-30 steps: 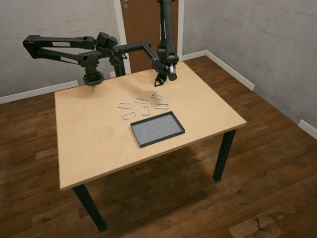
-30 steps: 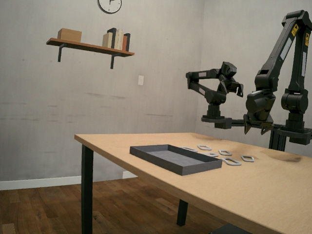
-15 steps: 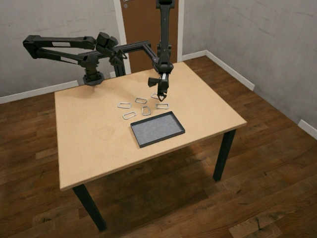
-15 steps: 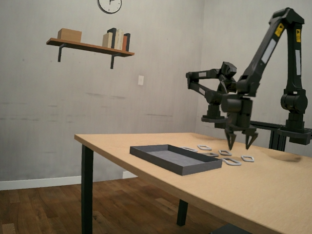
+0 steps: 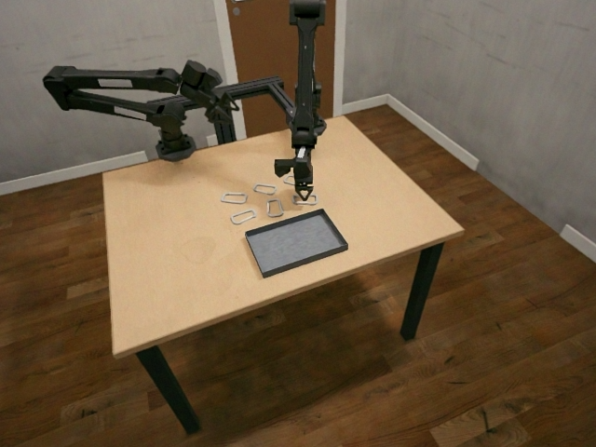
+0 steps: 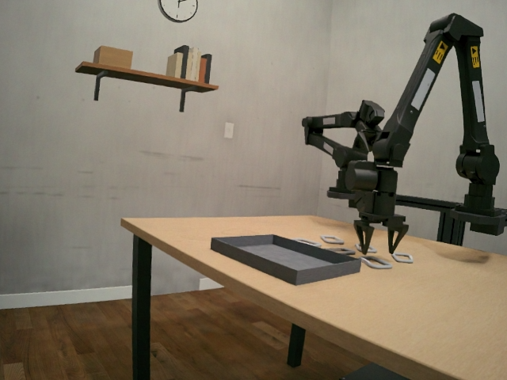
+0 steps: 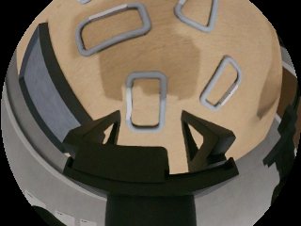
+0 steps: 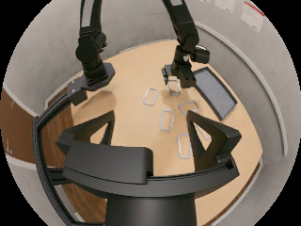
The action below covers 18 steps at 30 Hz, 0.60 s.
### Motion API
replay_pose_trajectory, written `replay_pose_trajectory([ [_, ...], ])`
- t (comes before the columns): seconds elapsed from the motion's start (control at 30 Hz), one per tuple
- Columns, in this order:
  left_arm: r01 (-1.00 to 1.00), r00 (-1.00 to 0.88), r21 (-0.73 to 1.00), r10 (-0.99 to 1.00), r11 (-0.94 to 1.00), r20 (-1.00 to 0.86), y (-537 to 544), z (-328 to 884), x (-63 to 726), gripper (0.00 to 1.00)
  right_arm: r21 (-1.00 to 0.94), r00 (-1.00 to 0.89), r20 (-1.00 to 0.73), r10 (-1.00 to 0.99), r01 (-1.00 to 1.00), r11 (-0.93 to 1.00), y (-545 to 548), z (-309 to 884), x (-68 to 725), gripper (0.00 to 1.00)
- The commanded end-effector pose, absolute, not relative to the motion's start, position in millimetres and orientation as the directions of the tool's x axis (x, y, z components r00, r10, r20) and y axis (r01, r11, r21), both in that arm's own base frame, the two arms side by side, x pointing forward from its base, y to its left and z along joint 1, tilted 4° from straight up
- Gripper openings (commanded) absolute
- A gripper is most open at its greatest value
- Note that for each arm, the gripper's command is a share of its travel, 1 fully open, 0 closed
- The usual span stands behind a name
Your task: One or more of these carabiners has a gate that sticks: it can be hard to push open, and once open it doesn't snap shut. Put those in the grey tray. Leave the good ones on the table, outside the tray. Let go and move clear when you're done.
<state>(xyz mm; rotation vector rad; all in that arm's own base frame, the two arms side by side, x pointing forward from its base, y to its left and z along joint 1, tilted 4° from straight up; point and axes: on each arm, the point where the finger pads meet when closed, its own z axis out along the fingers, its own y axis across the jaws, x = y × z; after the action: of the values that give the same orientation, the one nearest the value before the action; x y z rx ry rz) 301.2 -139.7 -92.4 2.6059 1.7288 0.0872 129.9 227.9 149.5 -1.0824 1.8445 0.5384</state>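
Several grey carabiners lie flat on the table in a loose cluster behind the grey tray [image 5: 293, 240] [image 6: 286, 257] [image 7: 33, 80] [image 8: 216, 94], which is empty. My left gripper [image 5: 304, 194] [image 6: 379, 245] [image 7: 150, 114] is open and hangs low over the carabiner [image 5: 307, 204] [image 6: 384, 265] [image 7: 163, 104] nearest the tray's far right corner. Its fingers straddle that carabiner without closing on it. Other carabiners lie to the left at the cluster's edge [image 5: 234, 197], at the back [image 5: 264, 189] and beside the tray [image 5: 275, 208]. My right gripper [image 8: 150, 122] [image 5: 230, 104] is open and empty, folded back high above the table's rear edge.
The tray sits near the table's front edge. The arm bases and a black rail [image 5: 250, 88] stand along the back edge. The table's far left part [image 5: 158, 250] holds no objects.
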Motion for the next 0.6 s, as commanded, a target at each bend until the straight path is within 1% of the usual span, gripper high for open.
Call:
replay_pose_trajectory([
  [0.0,0.931,0.357,0.068,0.934,-0.358,0.038,-141.4,-93.1,319.6,0.83,-0.063,-0.214,-0.868,-0.447,-0.847,0.528,228.5,154.5,130.7,1.00],
  [0.53,0.929,0.362,0.068,0.932,-0.364,0.038,-143.9,-113.5,326.2,0.83,-0.063,-0.214,-0.868,-0.447,-0.847,0.528,228.5,154.5,130.7,1.00],
  [0.57,0.929,0.361,0.066,0.932,-0.363,0.038,-143.4,-114.8,325.5,0.72,-0.063,-0.214,-0.868,-0.447,-0.847,0.528,228.5,154.5,130.7,1.00],
])
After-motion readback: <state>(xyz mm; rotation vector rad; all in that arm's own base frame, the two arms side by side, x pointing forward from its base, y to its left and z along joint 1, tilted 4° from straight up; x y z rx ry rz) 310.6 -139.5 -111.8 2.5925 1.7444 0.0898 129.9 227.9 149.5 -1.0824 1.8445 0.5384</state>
